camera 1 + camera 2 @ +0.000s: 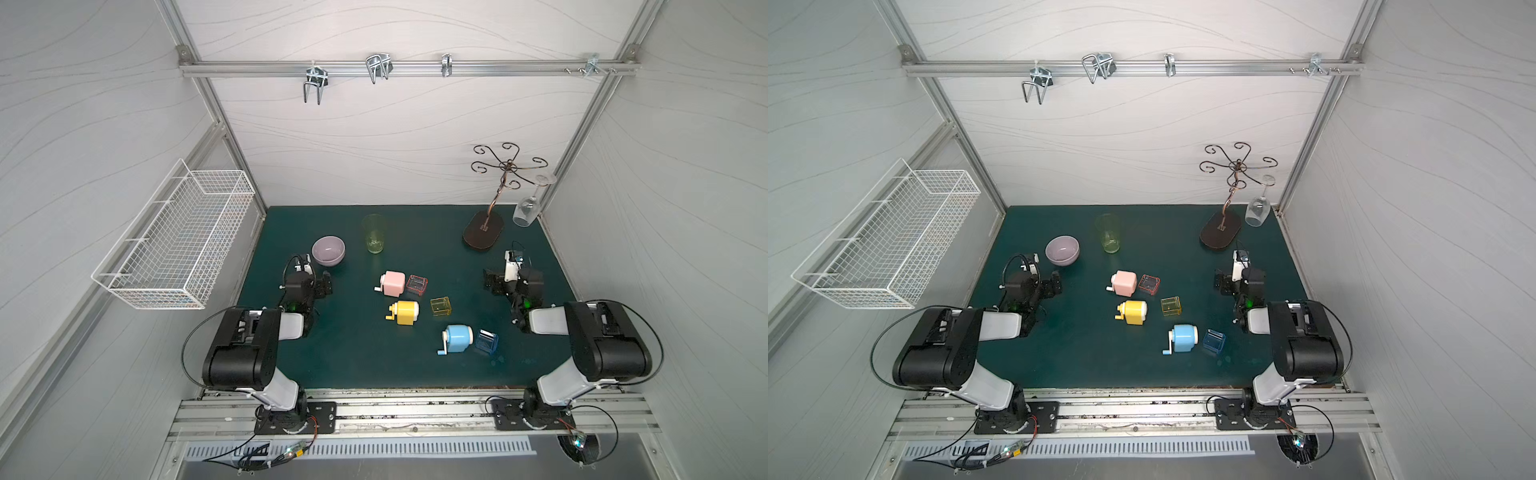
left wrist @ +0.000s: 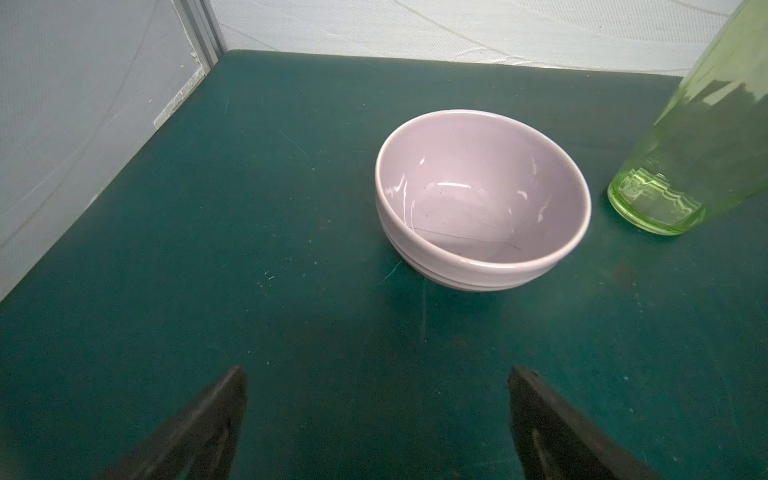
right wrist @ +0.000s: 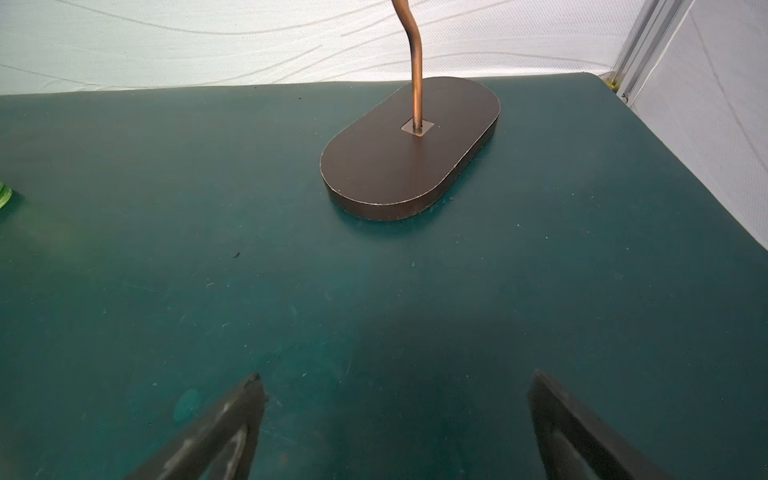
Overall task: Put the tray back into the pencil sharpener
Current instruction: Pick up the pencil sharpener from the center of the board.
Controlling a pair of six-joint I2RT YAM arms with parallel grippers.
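Observation:
Three crank pencil sharpeners lie mid-table in both top views: pink [image 1: 392, 282], yellow [image 1: 405, 312] and blue [image 1: 457, 337]. Just right of each sits a loose clear tray: red [image 1: 417, 285], yellow [image 1: 441, 306] and blue [image 1: 486, 341]. My left gripper [image 1: 326, 284] hovers at the table's left, well apart from them. Its wrist view shows the left gripper [image 2: 378, 374] open over bare mat. My right gripper [image 1: 490, 284] stands at the right, and the right gripper [image 3: 397, 380] is likewise open and empty. Neither wrist view shows a sharpener or tray.
A lilac bowl [image 2: 482, 199] and a green glass tumbler [image 2: 681, 166] stand ahead of the left gripper. A dark oval stand base [image 3: 409, 149] lies ahead of the right gripper, with a wine glass [image 1: 525, 212] hanging from its rack. A white wire basket [image 1: 174, 241] hangs on the left wall.

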